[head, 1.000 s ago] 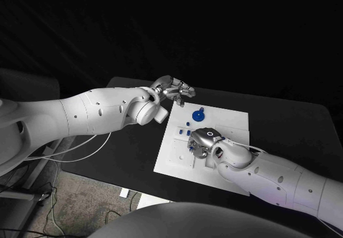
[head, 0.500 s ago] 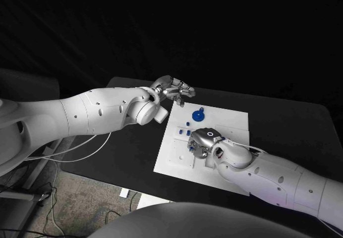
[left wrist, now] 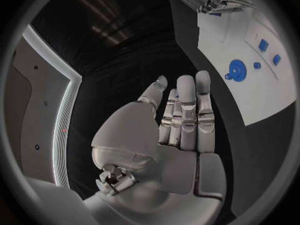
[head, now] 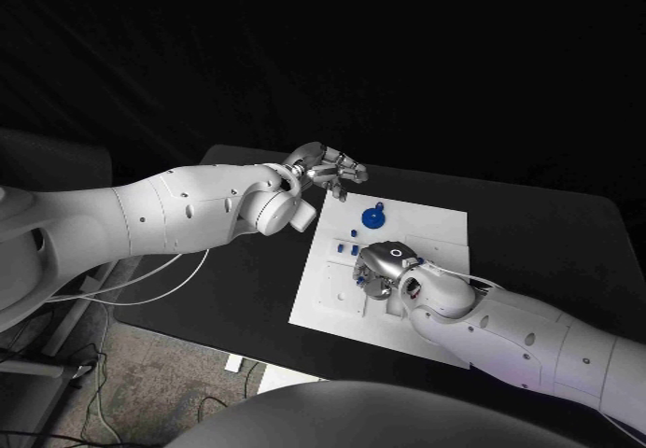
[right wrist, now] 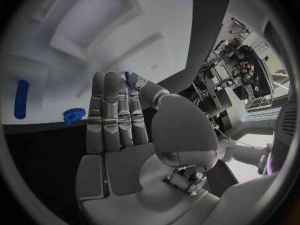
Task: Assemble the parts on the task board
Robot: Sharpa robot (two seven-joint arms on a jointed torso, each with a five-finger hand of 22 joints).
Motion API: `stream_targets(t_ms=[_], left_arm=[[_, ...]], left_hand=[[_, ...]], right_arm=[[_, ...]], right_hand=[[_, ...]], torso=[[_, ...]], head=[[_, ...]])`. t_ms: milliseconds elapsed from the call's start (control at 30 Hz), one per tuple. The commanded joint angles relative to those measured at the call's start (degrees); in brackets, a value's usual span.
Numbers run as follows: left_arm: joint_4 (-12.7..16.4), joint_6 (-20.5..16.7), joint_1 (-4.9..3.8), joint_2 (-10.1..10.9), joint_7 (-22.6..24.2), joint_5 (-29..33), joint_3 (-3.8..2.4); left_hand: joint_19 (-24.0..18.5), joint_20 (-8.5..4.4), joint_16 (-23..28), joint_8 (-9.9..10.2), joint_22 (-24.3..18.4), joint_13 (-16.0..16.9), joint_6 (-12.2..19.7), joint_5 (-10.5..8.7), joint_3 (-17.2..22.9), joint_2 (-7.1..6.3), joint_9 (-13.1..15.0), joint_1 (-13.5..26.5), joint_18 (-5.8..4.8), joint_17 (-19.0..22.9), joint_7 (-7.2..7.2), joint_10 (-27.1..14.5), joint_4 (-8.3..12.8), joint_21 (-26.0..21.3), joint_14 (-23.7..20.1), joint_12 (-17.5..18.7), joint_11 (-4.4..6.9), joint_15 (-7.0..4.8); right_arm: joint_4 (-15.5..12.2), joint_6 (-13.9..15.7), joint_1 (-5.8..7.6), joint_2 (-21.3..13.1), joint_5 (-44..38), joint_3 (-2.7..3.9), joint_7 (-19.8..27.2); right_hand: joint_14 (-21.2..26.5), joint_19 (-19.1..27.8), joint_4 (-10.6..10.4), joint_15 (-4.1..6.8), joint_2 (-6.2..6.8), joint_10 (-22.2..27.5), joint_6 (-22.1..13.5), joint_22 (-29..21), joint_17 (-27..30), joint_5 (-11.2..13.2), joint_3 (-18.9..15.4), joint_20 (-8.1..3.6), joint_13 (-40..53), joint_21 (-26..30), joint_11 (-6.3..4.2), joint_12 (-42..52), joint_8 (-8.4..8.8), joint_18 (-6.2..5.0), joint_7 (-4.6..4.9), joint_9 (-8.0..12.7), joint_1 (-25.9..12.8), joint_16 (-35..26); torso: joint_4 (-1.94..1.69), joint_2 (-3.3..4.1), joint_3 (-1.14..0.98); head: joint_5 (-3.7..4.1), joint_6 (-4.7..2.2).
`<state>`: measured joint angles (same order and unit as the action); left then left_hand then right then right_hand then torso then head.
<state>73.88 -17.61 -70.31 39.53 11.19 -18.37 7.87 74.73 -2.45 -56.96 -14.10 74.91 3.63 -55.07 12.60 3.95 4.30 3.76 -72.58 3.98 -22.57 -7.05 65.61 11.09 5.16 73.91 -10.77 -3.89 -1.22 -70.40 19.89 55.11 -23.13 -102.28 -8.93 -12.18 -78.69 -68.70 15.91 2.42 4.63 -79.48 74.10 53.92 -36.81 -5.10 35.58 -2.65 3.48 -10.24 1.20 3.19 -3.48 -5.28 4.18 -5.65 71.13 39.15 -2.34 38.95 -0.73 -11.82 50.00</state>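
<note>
— While the silver many-fingered right hand [head: 384, 269] is hovering low over the middle of the white rectangular task board [head: 431, 229], we are seeing a thin blue pin-like part [right wrist: 127, 78] sitting at the tips of its thumb and fingers [right wrist: 111, 92]. We are reading that as a light pinch, though the contact itself is too small for us to be sure.

— And the silver many-fingered left hand [head: 328, 171]?

— We are finding it off the board's far left corner, above the black table [head: 539, 219], fingers partly curled, close together, holding nothing. We are judging it to be idle.

— Where are the other pieces lying?

— We are spotting a round blue disc-shaped part with a small knob [head: 372, 219] near the board's far edge, and small blue block-shaped parts [head: 349, 249] just beside the right hand. From the right wrist, we are also seeing a blue ridged cylinder [right wrist: 74, 115] and a long blue bar [right wrist: 21, 99] on the board.

— So how are we handling this step well?

— We are guessing that the pin is going into a recess in the white board. We are advising keeping it upright, lining it over the hole before lowering, and pressing straight down, since a tilt could jam it. We are also suggesting keeping the spare fingers clear of the blocks, so nothing is getting nudged.
</note>
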Motion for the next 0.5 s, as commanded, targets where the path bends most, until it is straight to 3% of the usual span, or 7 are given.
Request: stream_targets(t_ms=[33, 500], left_arm=[[0.05, 0.74, -0.06, -0.11, 0.32, 0.34, -0.05], [0.02, 0.79, -0.06, -0.13, 0.30, 0.34, -0.05]], left_hand=[[0.17, 0.05, 0.20, 0.40, 0.59, -0.01, 0.00, -0.11, -0.16, -0.06, 0.08, 0.13, 0.63, -0.05, -0.01, 0.04, -0.23, -0.20, 0.23, 0.17, -0.19, 0.12], [0.17, 0.05, 0.20, 0.40, 0.59, -0.01, 0.00, -0.11, -0.16, -0.06, 0.08, 0.13, 0.63, -0.05, -0.01, 0.04, -0.23, -0.20, 0.23, 0.17, -0.19, 0.12]], right_arm=[[-0.02, 0.53, -0.14, -0.14, -0.72, -0.09, -0.66], [-0.25, 0.60, -0.14, -0.28, -0.67, -0.10, -0.66]], right_hand=[[-0.11, -0.37, 0.05, 0.25, -0.38, -0.37, 0.39, 0.09, -0.07, -0.04, 0.30, 0.01, 0.10, 0.25, 0.02, 0.25, -0.20, -0.70, 0.09, -0.13, 0.07, -0.21], [-0.20, -0.58, 0.00, 0.27, -0.28, -0.44, 0.46, 0.27, -0.07, 0.06, 0.42, -0.02, 0.10, 0.61, -0.01, 0.25, -0.20, -0.68, 0.07, -0.16, 0.04, -0.24]], torso=[[-0.02, -0.01, 0.01], [0.03, 0.03, 0.00]], head=[[0.01, 0.00], [0.08, 0.00]])
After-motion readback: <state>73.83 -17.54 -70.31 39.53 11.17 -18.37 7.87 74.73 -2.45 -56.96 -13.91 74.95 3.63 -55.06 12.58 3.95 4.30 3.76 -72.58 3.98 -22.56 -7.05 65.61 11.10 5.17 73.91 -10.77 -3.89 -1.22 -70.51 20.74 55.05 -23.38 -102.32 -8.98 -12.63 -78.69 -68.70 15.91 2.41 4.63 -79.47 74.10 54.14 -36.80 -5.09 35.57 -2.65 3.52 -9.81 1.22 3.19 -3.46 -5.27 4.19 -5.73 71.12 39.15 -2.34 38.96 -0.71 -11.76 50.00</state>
